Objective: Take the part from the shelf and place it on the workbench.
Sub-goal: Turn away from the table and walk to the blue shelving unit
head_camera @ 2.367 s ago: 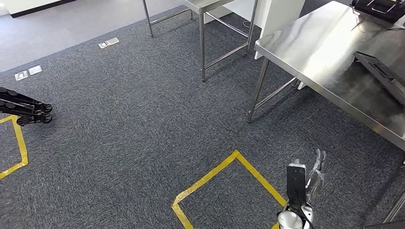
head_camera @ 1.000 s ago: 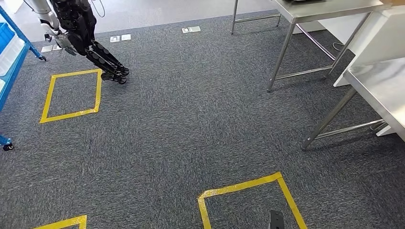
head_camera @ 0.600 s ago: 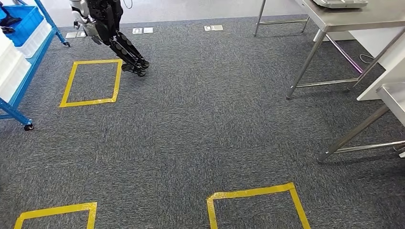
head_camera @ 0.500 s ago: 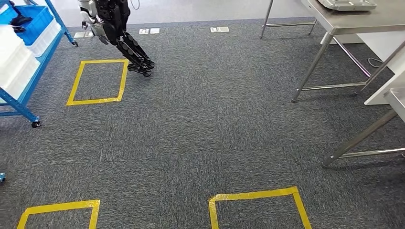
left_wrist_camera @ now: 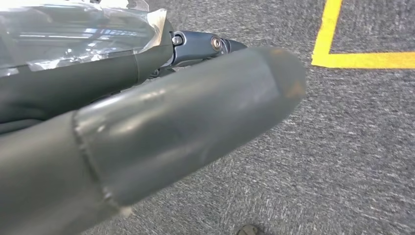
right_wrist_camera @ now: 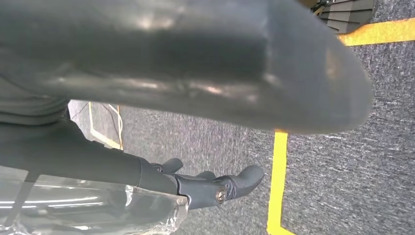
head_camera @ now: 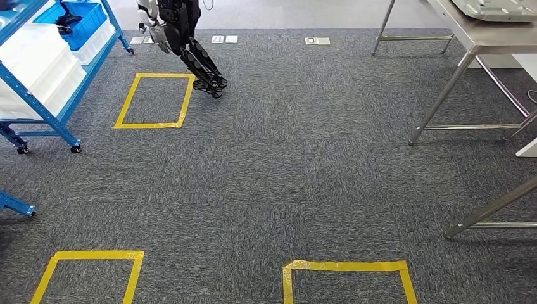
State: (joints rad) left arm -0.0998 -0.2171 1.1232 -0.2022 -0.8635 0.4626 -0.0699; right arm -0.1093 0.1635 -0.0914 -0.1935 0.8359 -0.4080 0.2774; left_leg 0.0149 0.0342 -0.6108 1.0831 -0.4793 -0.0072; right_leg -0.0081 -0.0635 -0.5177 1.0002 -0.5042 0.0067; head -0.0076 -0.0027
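Observation:
The blue shelf stands at the far left of the head view, loaded with white bins and a blue bin. Something small and dark lies in the blue bin; I cannot tell what it is. A steel workbench stands at the top right, with a grey tray on it. In the wrist views my left hand and my right hand hang above the carpet. Their dark fingers are stretched out and hold nothing.
Another dark-legged robot stands at the top left, beside a yellow taped square. More taped squares mark the grey carpet near me. The leg of a second steel table slants in at the right edge.
The camera has swung left: the shelf and the other robot have come into view and slid rightward, while the steel tables have moved to the right edge. My right hand no longer shows at the bottom of the head view.

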